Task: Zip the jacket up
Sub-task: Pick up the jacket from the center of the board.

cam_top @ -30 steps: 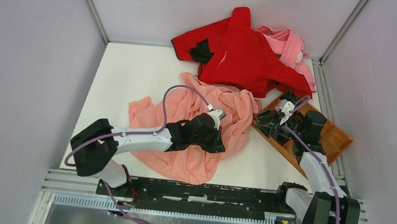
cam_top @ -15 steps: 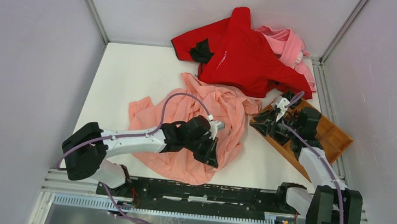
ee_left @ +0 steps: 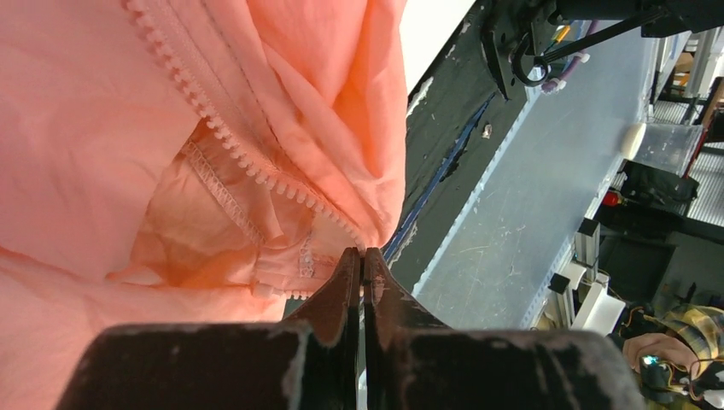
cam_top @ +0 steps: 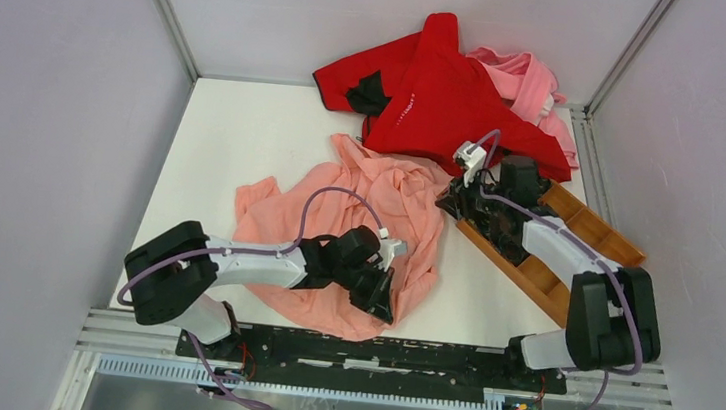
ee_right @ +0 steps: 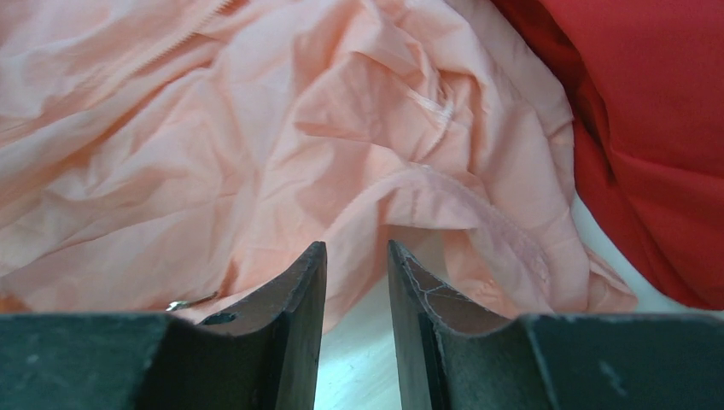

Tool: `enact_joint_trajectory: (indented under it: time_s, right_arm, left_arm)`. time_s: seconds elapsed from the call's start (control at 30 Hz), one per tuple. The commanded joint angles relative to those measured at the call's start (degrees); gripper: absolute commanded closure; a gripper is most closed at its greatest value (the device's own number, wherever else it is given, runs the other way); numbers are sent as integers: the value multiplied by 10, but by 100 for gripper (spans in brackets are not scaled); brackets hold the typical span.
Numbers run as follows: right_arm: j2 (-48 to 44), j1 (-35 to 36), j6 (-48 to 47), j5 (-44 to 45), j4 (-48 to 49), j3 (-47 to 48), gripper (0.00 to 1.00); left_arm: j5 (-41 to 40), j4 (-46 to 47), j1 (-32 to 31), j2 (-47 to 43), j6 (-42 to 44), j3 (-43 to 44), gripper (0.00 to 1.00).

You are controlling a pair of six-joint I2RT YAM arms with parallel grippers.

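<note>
The salmon-pink jacket (cam_top: 340, 193) lies crumpled in the middle of the white table. My left gripper (cam_top: 381, 292) is at its near right part, shut on the jacket's zipper edge. In the left wrist view a row of zipper teeth (ee_left: 222, 128) runs down the fabric (ee_left: 102, 128) to the closed tips (ee_left: 360, 252). My right gripper (cam_top: 450, 201) sits low at the jacket's right edge. Its fingers stand open (ee_right: 357, 248), with bare table between them. The jacket's hem (ee_right: 444, 192) lies just beyond the tips.
A bright red garment (cam_top: 450, 98) lies heaped at the back, and its edge shows in the right wrist view (ee_right: 666, 102). A paler pink garment (cam_top: 532, 81) sits behind it. A wooden tray (cam_top: 586, 242) lies at the right under my right arm. The black rail (cam_top: 355, 350) runs along the near edge.
My left gripper has drawn back toward the near edge, dragging a fold of the jacket with it. My right arm has moved a little toward the jacket's right edge.
</note>
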Motion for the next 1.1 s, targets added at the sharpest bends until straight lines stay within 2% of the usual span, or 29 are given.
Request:
enact_joint_trajectory:
  time_s: [0.0, 0.27, 0.47, 0.53, 0.67, 0.73, 0.87, 0.97, 1.07]
  right_arm:
    - [46, 14, 46, 101, -27, 57, 63]
    - [74, 15, 156, 0, 41, 41, 62]
    - [119, 18, 187, 6, 36, 64, 66]
    - [134, 18, 187, 6, 31, 77, 72]
    - [142, 18, 189, -22, 43, 110, 94]
    - [136, 17, 201, -50, 74, 122, 100]
    - [123, 12, 243, -162, 185, 129, 100]
    - [113, 12, 296, -240, 318, 97, 100]
    - [97, 13, 304, -272, 381, 58, 100]
  left_arm:
    - [26, 60, -2, 7, -15, -9, 98]
    - [33, 73, -2, 14, -14, -12, 98]
    - [29, 66, -1, 5, -12, -13, 98]
    - [27, 59, -1, 2, -10, -14, 98]
    - [25, 39, -1, -5, -6, -16, 98]
    - [18, 22, 0, -12, -1, -17, 98]
    - [-2, -39, 7, -38, 0, -23, 98]
    - [-19, -77, 16, -65, -6, -23, 98]
    - [-33, -106, 21, -93, -20, -20, 98]
